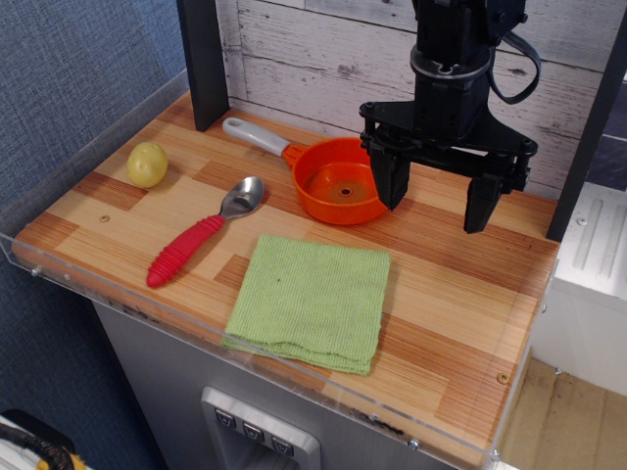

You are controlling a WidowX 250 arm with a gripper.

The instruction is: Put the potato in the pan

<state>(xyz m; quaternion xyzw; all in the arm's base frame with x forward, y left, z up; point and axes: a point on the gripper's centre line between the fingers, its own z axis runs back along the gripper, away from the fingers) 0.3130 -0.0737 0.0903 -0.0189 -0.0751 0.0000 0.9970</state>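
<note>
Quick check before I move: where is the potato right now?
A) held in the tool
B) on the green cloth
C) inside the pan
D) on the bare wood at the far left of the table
D: the potato sits on bare wood at the table's left, apart from the pan, which holds nothing, and the open tool.

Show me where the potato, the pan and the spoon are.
potato (147,164): main camera view, middle of its yellow-green surface.
pan (315,176): main camera view, orange inner floor, left of the hole.
spoon (184,250): main camera view, red ribbed handle.
</note>
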